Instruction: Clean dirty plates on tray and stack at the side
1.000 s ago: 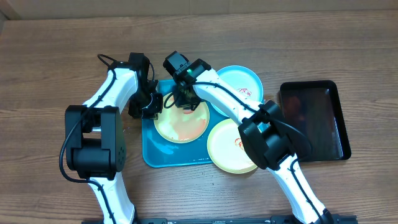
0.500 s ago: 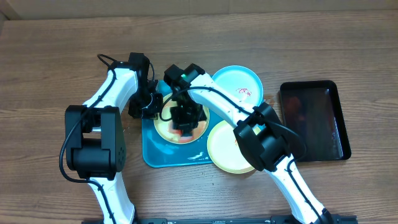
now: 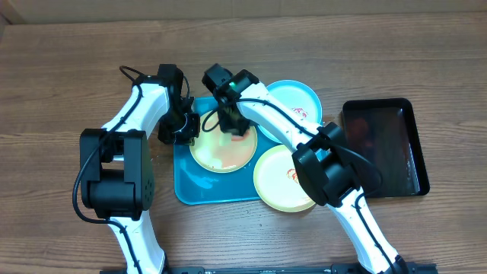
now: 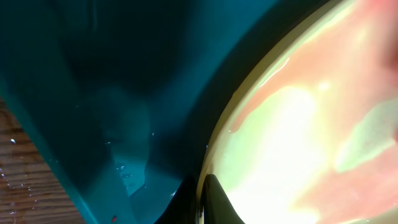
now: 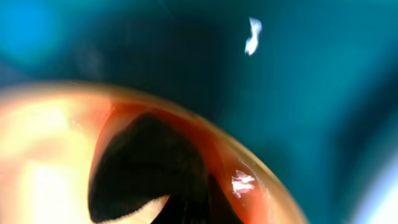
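On wood-grain table (image 3: 68, 68), overhead view: teal tray (image 3: 185, 192), plastic, rounded corners, raised rim.
- Centre plate (image 3: 221, 156): lies inside the tray. Round, yellow-green rim, pale middle smeared orange-red.
- Lower plate (image 3: 278, 183): same colours, at tray's 4 o'clock, overhanging the rim.
- Blue plate (image 3: 293, 99): at 1 o'clock, overlapping the corner.
- Black tray (image 3: 380, 148): at 3 o'clock, apart.
- Left gripper (image 3: 185, 128): at centre plate's 10 o'clock rim.
- Right gripper (image 3: 232, 125): over its 12 o'clock edge.

Left wrist only: glossy tray floor. Plate rim runs between dark fingertips (image 4: 214, 199); whether they clamp it cannot be told.

Right wrist only: blurred dark mass (image 5: 149, 168) on sauce-reddened rim. The jaws are shut.
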`<action>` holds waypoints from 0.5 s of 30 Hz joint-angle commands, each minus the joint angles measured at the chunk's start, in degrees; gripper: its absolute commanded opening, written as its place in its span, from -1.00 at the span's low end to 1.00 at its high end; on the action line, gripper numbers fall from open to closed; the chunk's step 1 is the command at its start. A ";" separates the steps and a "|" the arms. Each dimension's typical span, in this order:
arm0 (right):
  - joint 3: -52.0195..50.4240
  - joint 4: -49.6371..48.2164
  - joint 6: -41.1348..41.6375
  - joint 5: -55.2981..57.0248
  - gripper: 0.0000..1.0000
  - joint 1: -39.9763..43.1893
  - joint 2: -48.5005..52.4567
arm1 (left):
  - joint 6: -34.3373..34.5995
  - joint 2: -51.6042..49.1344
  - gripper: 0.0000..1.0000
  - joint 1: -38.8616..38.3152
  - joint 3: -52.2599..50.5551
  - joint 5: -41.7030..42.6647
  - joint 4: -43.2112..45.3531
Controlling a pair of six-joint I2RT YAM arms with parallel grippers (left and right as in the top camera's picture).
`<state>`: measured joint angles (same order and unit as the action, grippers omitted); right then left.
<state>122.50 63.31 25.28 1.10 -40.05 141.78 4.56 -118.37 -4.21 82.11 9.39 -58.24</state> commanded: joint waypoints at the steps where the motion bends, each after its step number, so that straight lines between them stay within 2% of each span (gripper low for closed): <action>1: -2.69 -5.68 -3.08 -15.28 -0.92 -0.87 3.13 | 0.79 -0.68 -0.91 -0.22 -0.52 -2.32 0.63; 3: -3.04 -5.64 -4.66 -21.49 -0.93 -1.55 3.13 | 0.79 -0.68 -0.92 -0.22 -0.52 -2.29 0.66; 7: -3.02 1.09 -8.17 -27.21 -0.92 -2.12 3.08 | 0.79 -0.68 -0.92 -0.22 -0.52 -2.32 0.63; 11: -2.95 9.44 -10.84 -27.61 -0.92 -1.46 1.51 | 0.76 -0.68 -0.91 -0.22 -0.52 -2.32 0.61; 15: -2.80 11.56 -10.67 -24.20 -0.92 0.20 -5.25 | 0.76 -0.55 -0.92 -0.22 -0.35 -2.32 0.00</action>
<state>120.49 74.13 16.19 -24.10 -41.32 141.91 4.56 -118.37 -4.21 82.11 9.39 -58.28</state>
